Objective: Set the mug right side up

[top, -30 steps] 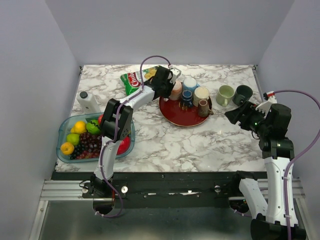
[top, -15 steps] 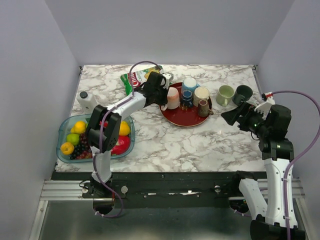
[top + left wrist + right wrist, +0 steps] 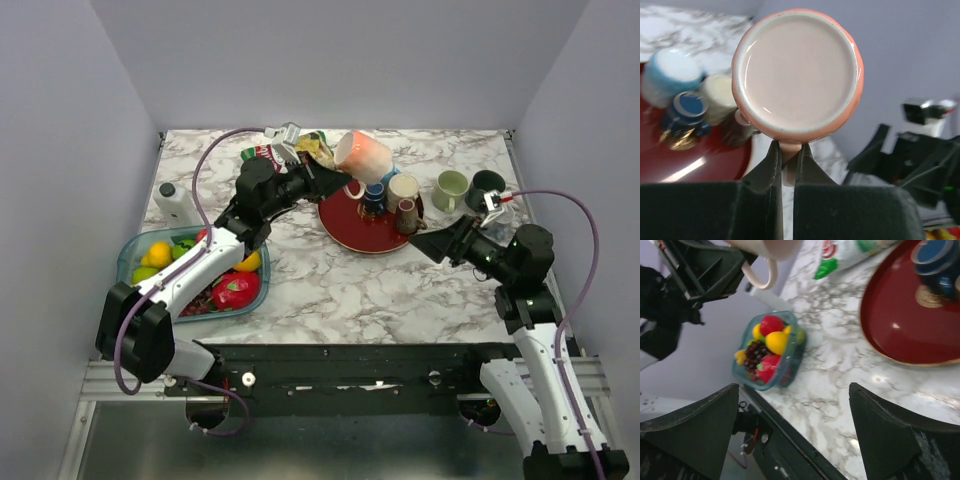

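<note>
A salmon-pink mug (image 3: 364, 157) hangs in the air above the back of the red tray (image 3: 345, 226). It is tipped on its side, pale base toward my left wrist and mouth pointing away to the right. My left gripper (image 3: 337, 179) is shut on the mug's handle. In the left wrist view the mug's base (image 3: 797, 75) fills the frame above the left gripper (image 3: 788, 147). The right wrist view shows the mug (image 3: 771, 247) at the top edge. My right gripper (image 3: 430, 241) stands open just right of the tray, holding nothing; it is wide apart (image 3: 794, 390) over bare marble.
Blue (image 3: 379, 168), cream (image 3: 402, 188) and brown (image 3: 407, 215) mugs stand on the tray. Two green mugs (image 3: 450, 187) (image 3: 488, 185) sit to its right. A fruit container (image 3: 190, 270), white bottle (image 3: 177, 203) and snack bag (image 3: 262, 158) lie at the left.
My left arm has lifted the pink mug off the tray and tipped it onto its side. My right gripper has moved left toward the tray and opened wider.
</note>
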Tool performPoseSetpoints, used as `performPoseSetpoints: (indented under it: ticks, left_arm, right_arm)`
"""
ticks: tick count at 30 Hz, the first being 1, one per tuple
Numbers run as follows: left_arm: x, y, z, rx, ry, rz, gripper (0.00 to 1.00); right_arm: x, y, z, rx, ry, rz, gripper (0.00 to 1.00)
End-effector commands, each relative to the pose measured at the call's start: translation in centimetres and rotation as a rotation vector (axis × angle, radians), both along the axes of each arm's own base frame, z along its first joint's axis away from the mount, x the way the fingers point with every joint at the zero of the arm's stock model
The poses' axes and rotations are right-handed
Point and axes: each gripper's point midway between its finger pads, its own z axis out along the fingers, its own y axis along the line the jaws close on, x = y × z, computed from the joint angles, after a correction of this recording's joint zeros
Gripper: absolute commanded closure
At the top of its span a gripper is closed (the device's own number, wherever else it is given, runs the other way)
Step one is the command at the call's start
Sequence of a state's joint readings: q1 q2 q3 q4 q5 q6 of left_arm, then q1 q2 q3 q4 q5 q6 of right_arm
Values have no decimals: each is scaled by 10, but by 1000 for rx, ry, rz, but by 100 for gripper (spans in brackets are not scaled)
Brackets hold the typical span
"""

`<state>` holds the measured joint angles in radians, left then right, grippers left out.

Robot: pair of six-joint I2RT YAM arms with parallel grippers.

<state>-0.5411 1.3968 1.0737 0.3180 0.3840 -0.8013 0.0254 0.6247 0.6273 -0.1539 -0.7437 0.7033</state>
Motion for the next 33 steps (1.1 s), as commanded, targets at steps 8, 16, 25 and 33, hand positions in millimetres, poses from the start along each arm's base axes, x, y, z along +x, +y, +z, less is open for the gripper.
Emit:
performPoseSetpoints:
  ticks: [8,16,25,33]
  left_arm:
    - [-96,4,138,-762,-73,-210,100]
    - [-116,9,145,-861,-69,-211,100]
    - [-118,7,138,-869,-51,-209,100]
    - [-115,1,132,-823,-66,-182,100]
  right_arm:
    - [0,83,102,184,-302,177,0]
    - [11,86,125,299,-343,118,7]
    - [14,83,134,364,-358,88,19]
    - [18,98,132,370,-306,138,33]
